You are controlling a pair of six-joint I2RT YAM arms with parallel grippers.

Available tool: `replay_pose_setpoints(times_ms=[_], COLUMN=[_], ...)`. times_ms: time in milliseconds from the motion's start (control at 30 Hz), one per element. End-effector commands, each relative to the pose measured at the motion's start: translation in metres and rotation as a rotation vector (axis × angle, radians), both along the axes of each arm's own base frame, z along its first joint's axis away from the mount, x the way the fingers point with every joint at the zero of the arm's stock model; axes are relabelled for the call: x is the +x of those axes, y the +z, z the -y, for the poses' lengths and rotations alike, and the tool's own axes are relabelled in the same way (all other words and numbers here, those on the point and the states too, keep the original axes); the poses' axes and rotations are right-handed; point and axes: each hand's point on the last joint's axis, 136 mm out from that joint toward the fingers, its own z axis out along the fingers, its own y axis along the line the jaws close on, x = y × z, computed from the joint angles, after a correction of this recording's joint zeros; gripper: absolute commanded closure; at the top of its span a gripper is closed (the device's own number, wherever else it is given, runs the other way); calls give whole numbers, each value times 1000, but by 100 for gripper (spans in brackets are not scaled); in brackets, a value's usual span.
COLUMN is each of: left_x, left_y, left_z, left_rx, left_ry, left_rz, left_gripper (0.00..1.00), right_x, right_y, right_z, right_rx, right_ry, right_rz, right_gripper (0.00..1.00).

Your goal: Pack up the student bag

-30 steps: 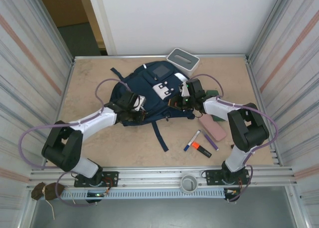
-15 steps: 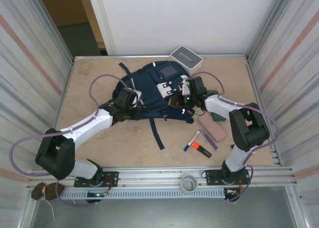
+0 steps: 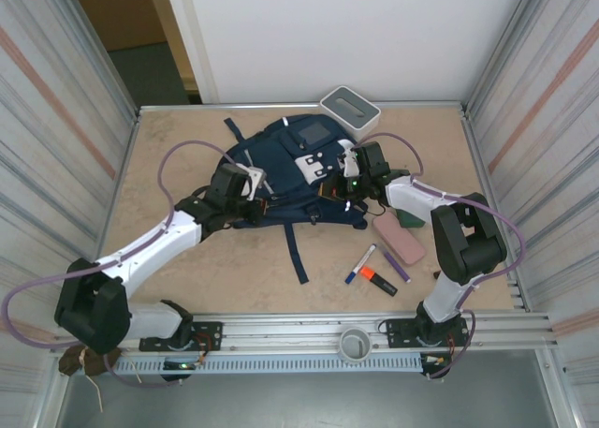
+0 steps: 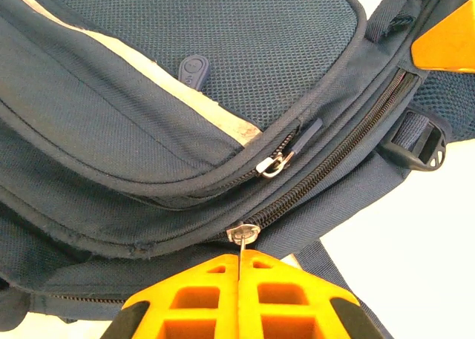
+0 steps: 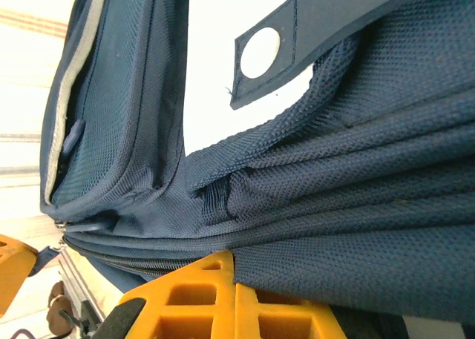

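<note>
The student bag [image 3: 290, 166], navy with white patches, lies flat at mid-table towards the back. My left gripper [image 3: 256, 203] is at its left side, shut on the metal pull of the main zipper [image 4: 243, 233], which runs closed up to the right; the orange fingertips [image 4: 215, 280] meet on the thin tab. A second zipper slider [image 4: 272, 164] sits just above, on the front pocket. My right gripper [image 3: 337, 188] is at the bag's right side, shut on a fold of navy fabric [image 5: 334, 205] near the zipper seam; its fingertips [image 5: 215, 280] pinch the cloth.
A white-grey box [image 3: 349, 107] stands behind the bag. Right of the bag lie a pink case [image 3: 400, 241], a dark green object [image 3: 406, 218], a blue marker [image 3: 360, 263], a purple pen [image 3: 394, 264] and an orange highlighter [image 3: 378, 280]. A strap [image 3: 295, 253] trails towards me.
The bag has barely moved. My left arm has stretched out further, and the right gripper has shifted slightly back.
</note>
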Motion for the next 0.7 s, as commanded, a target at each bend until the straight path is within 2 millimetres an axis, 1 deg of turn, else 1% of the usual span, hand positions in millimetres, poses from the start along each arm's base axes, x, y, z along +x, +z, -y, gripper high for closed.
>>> replay_pose_setpoints(times_ms=[0, 100, 200, 267, 433, 533, 667], left_x=[-4, -10, -17, -19, -22, -23, -25], left_y=[-7, -27, -49, -60, -75, -80, -85], left_z=[-6, -17, -19, -18, -12, -9, -6], left_rx=[33, 132, 151, 152, 148, 141, 136], left_ry=[21, 48, 48, 43, 20, 10, -3], left_rz=[-28, -58, -102, -123, -161, -179, -201], left_gripper=[100, 100, 100, 100, 100, 100, 90], right_x=[13, 13, 13, 13, 12, 11, 11], right_y=[0, -3, -6, -8, -12, -13, -14], right_z=[4, 4, 3, 3, 3, 4, 5], right_rx=[-18, -19, -19, -18, -21, -25, -26], right_ry=[-35, -37, -35, -35, -34, -36, -37], right_rz=[17, 13, 9, 5, -3, -4, -5], right_gripper=[100, 100, 100, 100, 100, 100, 100])
